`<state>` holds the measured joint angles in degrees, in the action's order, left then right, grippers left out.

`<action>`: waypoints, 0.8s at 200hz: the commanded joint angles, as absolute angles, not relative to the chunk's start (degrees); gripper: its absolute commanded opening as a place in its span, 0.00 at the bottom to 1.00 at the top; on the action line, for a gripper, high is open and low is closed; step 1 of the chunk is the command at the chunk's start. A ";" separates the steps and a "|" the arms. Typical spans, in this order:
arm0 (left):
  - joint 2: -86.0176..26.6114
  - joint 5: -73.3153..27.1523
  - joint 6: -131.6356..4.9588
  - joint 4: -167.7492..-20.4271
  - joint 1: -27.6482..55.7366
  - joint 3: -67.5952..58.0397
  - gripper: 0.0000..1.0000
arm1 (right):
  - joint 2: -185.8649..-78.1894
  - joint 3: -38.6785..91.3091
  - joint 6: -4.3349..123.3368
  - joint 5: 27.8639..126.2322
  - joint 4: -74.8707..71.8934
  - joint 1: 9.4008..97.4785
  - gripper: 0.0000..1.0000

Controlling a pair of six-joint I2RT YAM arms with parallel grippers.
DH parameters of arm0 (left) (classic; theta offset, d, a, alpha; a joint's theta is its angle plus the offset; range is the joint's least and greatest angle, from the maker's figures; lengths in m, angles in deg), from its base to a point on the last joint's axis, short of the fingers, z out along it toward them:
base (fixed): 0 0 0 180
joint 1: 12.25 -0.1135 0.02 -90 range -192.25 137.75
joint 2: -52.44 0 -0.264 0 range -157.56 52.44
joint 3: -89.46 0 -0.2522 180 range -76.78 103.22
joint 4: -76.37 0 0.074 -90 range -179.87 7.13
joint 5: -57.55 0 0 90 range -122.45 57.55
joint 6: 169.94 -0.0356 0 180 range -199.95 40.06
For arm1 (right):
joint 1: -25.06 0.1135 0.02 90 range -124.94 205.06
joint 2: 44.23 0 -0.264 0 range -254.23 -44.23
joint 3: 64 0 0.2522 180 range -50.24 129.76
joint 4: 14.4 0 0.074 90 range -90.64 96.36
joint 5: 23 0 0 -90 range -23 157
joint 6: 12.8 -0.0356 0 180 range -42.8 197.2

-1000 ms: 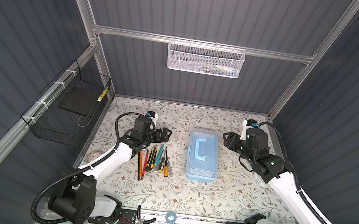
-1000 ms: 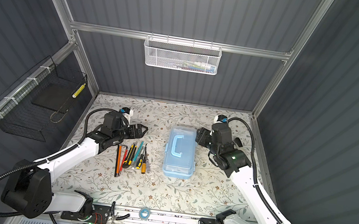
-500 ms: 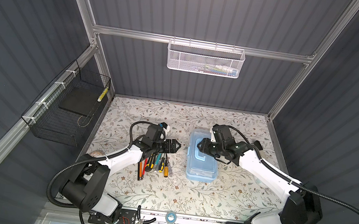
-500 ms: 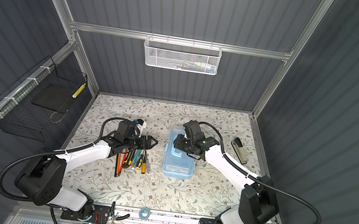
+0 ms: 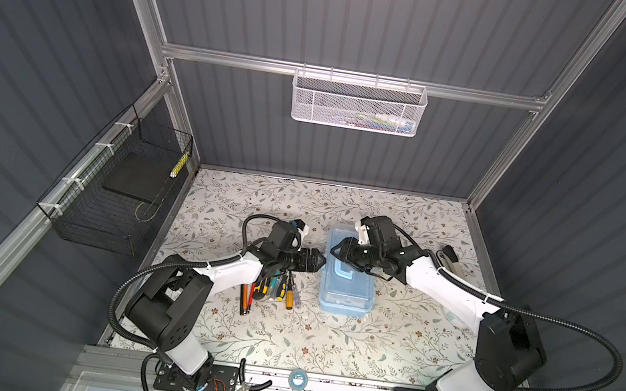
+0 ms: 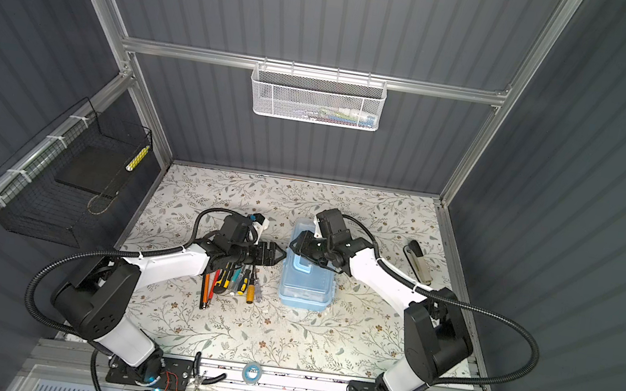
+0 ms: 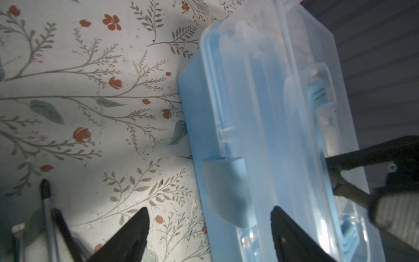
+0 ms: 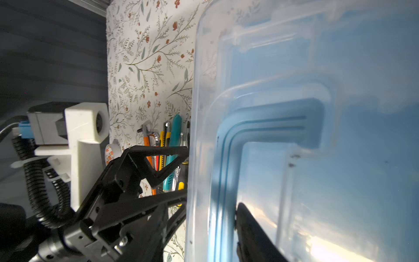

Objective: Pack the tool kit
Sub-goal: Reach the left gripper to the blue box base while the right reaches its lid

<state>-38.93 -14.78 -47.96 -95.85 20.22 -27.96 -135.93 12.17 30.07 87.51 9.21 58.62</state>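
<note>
The tool kit [image 5: 347, 290] [image 6: 306, 284], a light-blue case with a clear lid, lies shut in the middle of the floral table. My left gripper [image 5: 321, 261] [image 6: 282, 255] [image 7: 209, 211] is open at the case's left side, its jaws straddling the side latch [image 7: 226, 188] without touching it. My right gripper [image 5: 336, 250] [image 6: 295, 246] reaches across the lid, jaws partly open. One of its fingers [image 8: 249, 226] rests against the inner edge of the flat U-shaped handle [image 8: 229, 158]. Several loose hand tools [image 5: 272, 287] [image 6: 235, 281] lie left of the case, under my left arm.
A white mesh basket [image 5: 356, 104] hangs on the back wall and a black wire basket [image 5: 118, 192] on the left wall. A stapler-like tool [image 5: 449, 259] lies at the table's right. A tape roll [image 5: 297, 378] and pliers [image 5: 251, 385] sit on the front rail.
Both arms swung in from the table's sides to the case. The left gripper moved right to the latch side. The right gripper crossed onto the lid, uncovering the stapler-like tool.
</note>
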 commanded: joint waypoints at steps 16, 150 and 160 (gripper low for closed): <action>-40.75 -11.76 -48.13 -97.88 22.23 -25.24 0.85 | -138.39 5.62 25.65 102.60 -3.02 56.02 0.50; -44.32 -12.02 -50.36 -96.29 25.37 -20.91 0.85 | -142.60 9.19 33.16 107.66 2.63 56.53 0.45; -44.57 -11.82 -50.57 -96.20 25.37 -20.58 0.85 | -143.29 9.06 32.78 111.09 0.67 56.53 0.44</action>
<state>-42.95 -18.85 -48.63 -93.68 21.23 -23.98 -139.23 9.36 28.38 103.33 -1.37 53.31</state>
